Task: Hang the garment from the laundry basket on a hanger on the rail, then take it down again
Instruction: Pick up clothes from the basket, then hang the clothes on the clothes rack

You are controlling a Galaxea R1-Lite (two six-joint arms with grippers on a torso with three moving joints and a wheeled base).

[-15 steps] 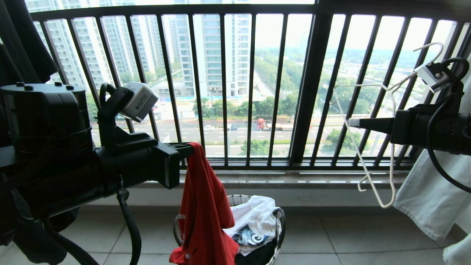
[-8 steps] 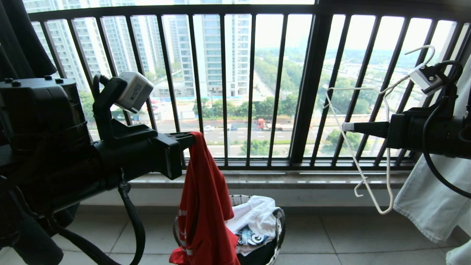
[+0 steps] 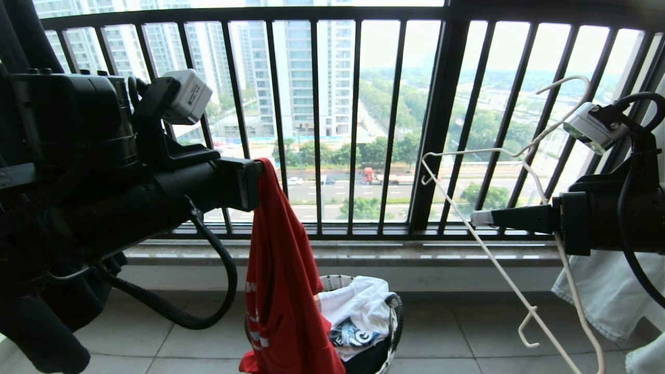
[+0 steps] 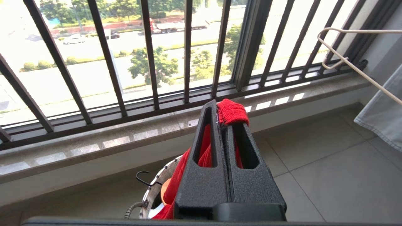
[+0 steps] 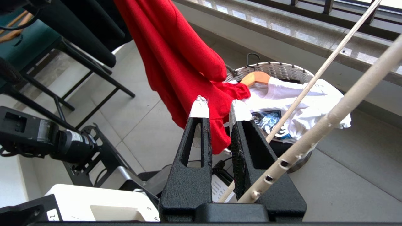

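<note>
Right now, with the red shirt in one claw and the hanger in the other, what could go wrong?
The left gripper pinches only a small fold of the garment, so it might slip back into the laundry basket. The hanger sits tilted in the right gripper and may twist while threading the bunched shirt.

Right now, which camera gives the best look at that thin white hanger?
The head view: the hanger shows almost whole, hook to shoulders, by the right gripper. The left wrist view catches one end; the right wrist view only close-up rods.
</note>
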